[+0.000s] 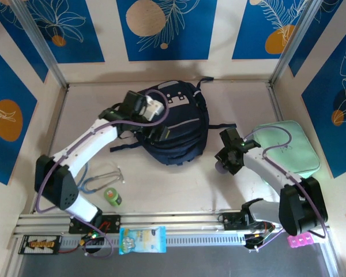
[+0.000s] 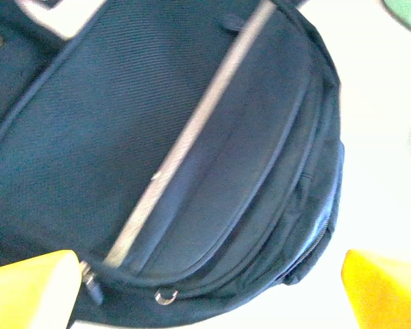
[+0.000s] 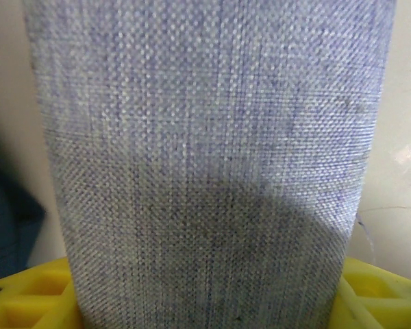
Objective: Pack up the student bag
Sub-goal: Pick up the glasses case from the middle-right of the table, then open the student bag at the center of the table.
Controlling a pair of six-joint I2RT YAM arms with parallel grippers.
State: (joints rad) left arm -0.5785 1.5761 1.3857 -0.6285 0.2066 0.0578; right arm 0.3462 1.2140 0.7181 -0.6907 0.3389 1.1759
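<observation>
Grey woven fabric (image 3: 205,164) btwn right jaws, ends cut off; student bag (image 2: 192,137) blurry.

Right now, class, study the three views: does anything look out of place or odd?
Yes. A snack packet lies on the slotted strip at the near edge, not on the table with the student bag. A small pink item sits there too, by the right arm's base. Nothing looks spilled or damaged.

The table (image 1: 179,184) carries the student bag (image 1: 181,141) beneath the left gripper (image 1: 158,128), a grey pouch (image 3: 205,164) clasped in the right gripper (image 1: 225,163), a mint-green case (image 1: 291,150) to its right, and a green tape roll (image 1: 113,197) nearer the near edge than the left gripper.
</observation>
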